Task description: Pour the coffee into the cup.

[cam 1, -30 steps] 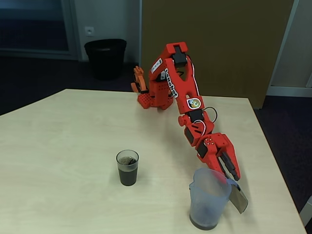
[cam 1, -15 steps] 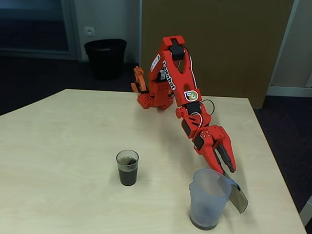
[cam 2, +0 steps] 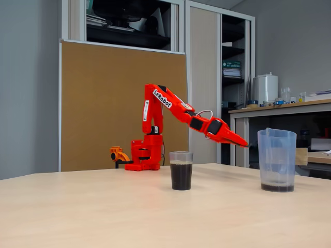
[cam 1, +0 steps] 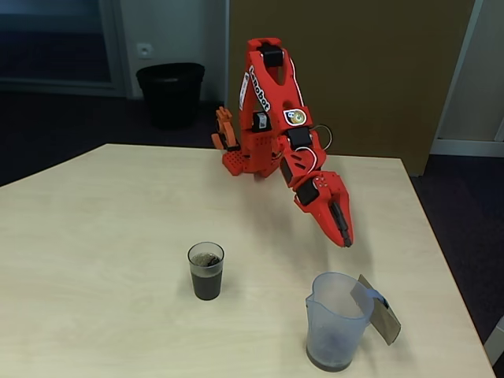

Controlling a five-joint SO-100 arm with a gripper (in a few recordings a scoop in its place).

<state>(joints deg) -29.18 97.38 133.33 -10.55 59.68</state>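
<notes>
The cup (cam 1: 206,271) (cam 2: 181,170), a small clear tumbler, stands upright near the middle of the table, about two-thirds full of dark coffee (cam 1: 206,283) (cam 2: 181,177). The larger translucent jug (cam 1: 337,319) (cam 2: 276,160) stands upright at the front right with a thin dark layer at its bottom (cam 2: 277,187). Its handle carries a flat tab (cam 1: 378,310). My red gripper (cam 1: 345,238) (cam 2: 242,142) hangs in the air above and behind the jug, apart from it, pointing forward and slightly down with its jaws together and nothing in them.
The arm's base (cam 1: 250,161) is fixed at the table's far edge, with an orange part (cam 1: 225,132) beside it. A black bin (cam 1: 169,93) stands on the floor behind. The table's right edge (cam 1: 441,260) runs close to the jug.
The gripper has let go of the jug's handle and risen up and back toward the base, its jaws closing. Jug and cup have stayed in place.
</notes>
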